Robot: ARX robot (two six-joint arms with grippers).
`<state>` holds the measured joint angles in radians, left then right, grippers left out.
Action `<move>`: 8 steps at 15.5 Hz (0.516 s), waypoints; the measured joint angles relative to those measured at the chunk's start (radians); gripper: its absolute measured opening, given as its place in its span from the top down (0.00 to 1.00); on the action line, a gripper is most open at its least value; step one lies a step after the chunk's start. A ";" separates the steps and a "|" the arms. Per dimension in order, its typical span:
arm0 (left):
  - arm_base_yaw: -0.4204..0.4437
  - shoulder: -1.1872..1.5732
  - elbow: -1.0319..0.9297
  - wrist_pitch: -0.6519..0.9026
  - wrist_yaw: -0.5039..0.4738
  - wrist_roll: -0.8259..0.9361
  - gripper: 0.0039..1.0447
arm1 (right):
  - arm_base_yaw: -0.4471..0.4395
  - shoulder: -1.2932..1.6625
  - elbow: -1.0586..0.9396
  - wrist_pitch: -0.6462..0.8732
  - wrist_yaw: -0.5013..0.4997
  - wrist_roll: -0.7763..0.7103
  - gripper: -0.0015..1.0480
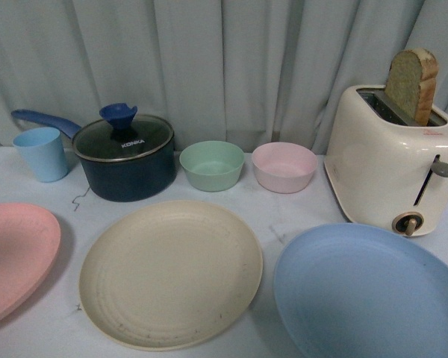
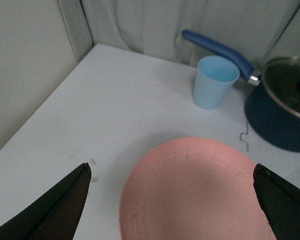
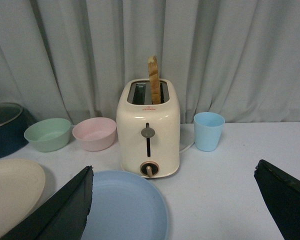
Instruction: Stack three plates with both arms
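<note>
Nothing stacked yet: pink plate (image 1: 15, 253), cream plate (image 1: 172, 272) and blue plate (image 1: 366, 291) lie apart; left tool (image 2: 171, 169) and right tool (image 3: 175, 167) gape wide, empty.

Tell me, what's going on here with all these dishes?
A two-armed robot is meant to stack three plates, and nothing is stacked yet. The pink plate, cream plate and blue plate lie apart, side by side on the white table. The left jaws are wide open with the pink plate in front of them. The right jaws are wide open facing the blue plate. Neither holds anything. A pot and a toaster stand behind the plates.
</note>
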<state>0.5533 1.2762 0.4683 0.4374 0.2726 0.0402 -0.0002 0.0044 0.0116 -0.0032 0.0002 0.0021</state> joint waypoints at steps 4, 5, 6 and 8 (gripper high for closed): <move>0.093 0.505 0.296 -0.063 0.071 0.177 0.06 | 0.000 0.000 0.000 0.000 0.000 0.000 0.06; 0.101 0.561 0.332 -0.068 0.072 0.204 0.06 | 0.000 0.000 0.000 0.000 0.000 0.000 0.06; 0.098 0.603 0.343 -0.057 0.089 0.241 0.06 | 0.000 0.000 0.000 0.000 0.000 0.000 0.06; 0.059 0.642 0.329 -0.016 0.133 0.282 0.06 | 0.000 0.000 0.000 0.000 0.000 0.000 0.06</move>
<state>0.6125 1.9183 0.7971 0.4210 0.4057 0.3222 -0.0002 0.0044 0.0116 -0.0036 0.0002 0.0021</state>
